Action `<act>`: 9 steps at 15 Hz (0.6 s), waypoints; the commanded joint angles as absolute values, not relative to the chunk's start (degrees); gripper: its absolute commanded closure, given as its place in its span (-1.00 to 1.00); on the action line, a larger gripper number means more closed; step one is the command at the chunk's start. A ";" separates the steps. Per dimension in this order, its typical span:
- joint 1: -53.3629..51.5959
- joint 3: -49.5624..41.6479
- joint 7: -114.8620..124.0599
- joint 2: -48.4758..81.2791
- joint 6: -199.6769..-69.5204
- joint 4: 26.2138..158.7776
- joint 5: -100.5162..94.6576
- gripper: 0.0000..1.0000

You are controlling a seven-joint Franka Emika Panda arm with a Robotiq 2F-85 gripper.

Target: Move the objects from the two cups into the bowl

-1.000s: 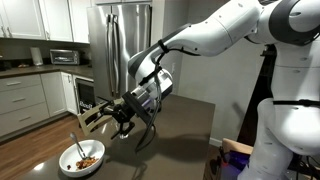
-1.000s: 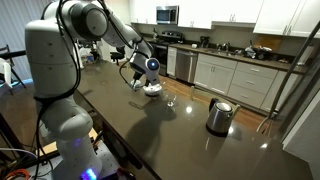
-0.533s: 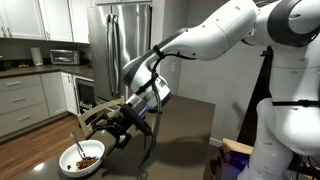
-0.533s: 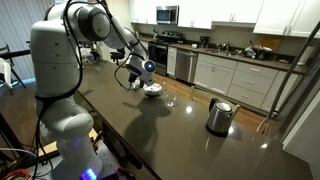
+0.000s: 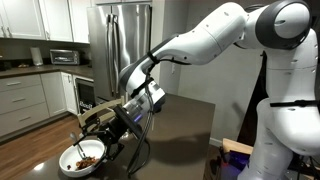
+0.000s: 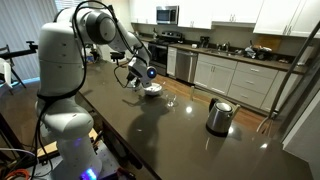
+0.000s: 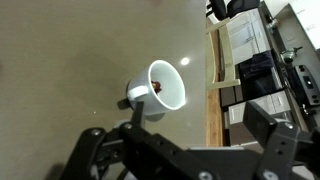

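Shift: Over the last second the black Robotiq gripper (image 5: 105,122) has dropped and swung in on the wide white round bowl (image 5: 70,168). In an exterior view it now hangs close, at the bowl's 1 o'clock.
Unmoved: The bowl, the thin metal utensil (image 5: 75,138) sticking out of it, and the steel kettle with a black handle (image 6: 218,116) sit where they were on the dark countertop (image 6: 150,135).
In the bowl: A heap of brown-orange bits (image 5: 87,158) already lies inside, so at least part of the transfer looks done.
Wrist view: A small whitish cup (image 7: 165,85) sits dead ahead with its mouth turned toward 2 to 3 o'clock. One brown-orange bit shows by its rim, so it does not look fully emptied.
Hand: The dark fingers (image 7: 100,150) show only at the lower edge of the wrist view. They are parted, and the cup is not gripped.
Second cup: What appears to be the short clear glass tumbler (image 6: 170,100) stands at the bowl's 4 o'clock, apart from it. Its contents are too small to read.
Reading: The work seems centred on the whitish cup and its last bit, with the tumbler perhaps still to check.
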State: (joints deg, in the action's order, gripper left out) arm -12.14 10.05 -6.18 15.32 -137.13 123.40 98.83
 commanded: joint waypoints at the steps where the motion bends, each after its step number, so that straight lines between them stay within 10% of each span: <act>1: -11.72 9.90 -2.50 19.95 -132.48 120.64 102.86 -1.00; 9: -12.52 10.14 1.31 29.75 -126.50 117.26 110.78 -1.00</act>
State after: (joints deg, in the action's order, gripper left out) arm -12.29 10.10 -0.77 26.63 -128.69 119.64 107.09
